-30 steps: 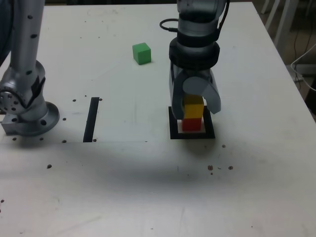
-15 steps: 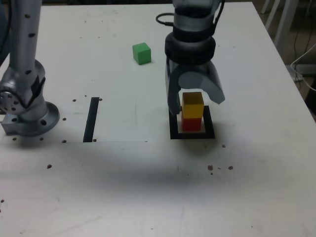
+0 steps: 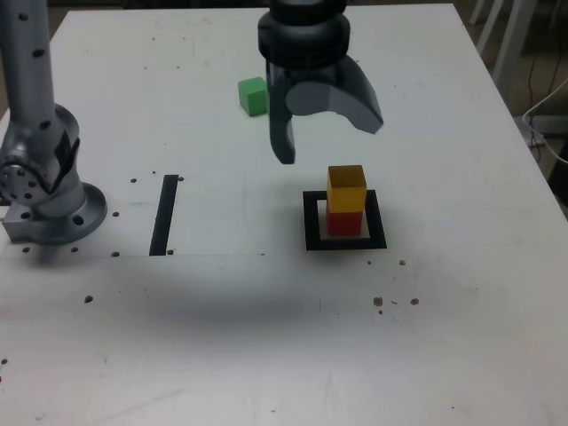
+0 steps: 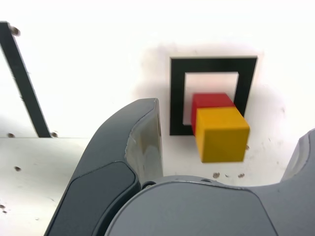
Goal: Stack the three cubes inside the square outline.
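Note:
A yellow cube (image 3: 346,187) sits on a red cube (image 3: 345,223) inside the black square outline (image 3: 311,226). The wrist view shows the same stack: yellow cube (image 4: 221,135), red cube (image 4: 210,101), square outline (image 4: 178,93). My gripper (image 3: 328,140) hangs open and empty above the table, up and toward the exterior view's left of the stack, clear of it. Both grey fingers and the gripper body fill the wrist view's foreground. The green cube (image 3: 252,96) lies alone on the table at the back, just beside the gripper body in the exterior view.
A straight black strip (image 3: 164,215) is taped to the white table (image 3: 266,337) at the exterior view's left of the outline. The arm's grey base (image 3: 44,200) stands at the far left. The table's right edge (image 3: 524,133) has chair legs and cables beyond it.
The gripper's jaws spread wide and let go of the yellow cube, then the gripper rose and drifted toward the exterior view's left. The yellow cube stays on the red one.

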{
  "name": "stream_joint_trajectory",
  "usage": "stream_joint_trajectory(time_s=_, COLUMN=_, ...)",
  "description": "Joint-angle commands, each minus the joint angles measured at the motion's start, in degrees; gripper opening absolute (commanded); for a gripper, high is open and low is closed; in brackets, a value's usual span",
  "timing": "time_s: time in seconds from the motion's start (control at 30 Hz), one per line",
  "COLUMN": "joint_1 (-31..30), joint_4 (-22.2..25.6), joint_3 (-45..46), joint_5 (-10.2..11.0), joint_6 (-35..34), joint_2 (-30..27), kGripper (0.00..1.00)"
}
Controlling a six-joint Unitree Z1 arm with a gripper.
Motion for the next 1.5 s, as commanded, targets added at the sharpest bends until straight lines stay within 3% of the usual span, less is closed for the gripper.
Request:
stream_joint_trajectory(time_s=0.0, joint_1=1.63, joint_4=0.22, joint_3=0.84, joint_5=0.47, joint_6=0.88, joint_2=-0.87, kGripper=0.99)
stream_joint_trajectory(time_s=0.4, joint_1=12.95, joint_4=0.91, joint_3=2.38, joint_5=2.08, joint_6=7.48, joint_2=-2.83, kGripper=0.99)
stream_joint_trajectory(time_s=0.87, joint_1=27.24, joint_4=0.51, joint_3=3.84, joint_5=2.33, joint_6=11.46, joint_2=-0.93, kGripper=0.99)
stream_joint_trajectory(time_s=1.07, joint_1=34.01, joint_4=-0.81, joint_3=2.88, joint_5=1.89, joint_6=14.62, joint_2=1.36, kGripper=1.00)
stream_joint_trajectory(time_s=1.27, joint_1=40.21, joint_4=-2.26, joint_3=1.67, joint_5=2.76, joint_6=18.28, joint_2=4.83, kGripper=1.00)
stream_joint_trajectory(time_s=1.47, joint_1=42.16, joint_4=-2.59, joint_3=0.34, joint_5=3.56, joint_6=20.07, joint_2=8.05, kGripper=0.99)
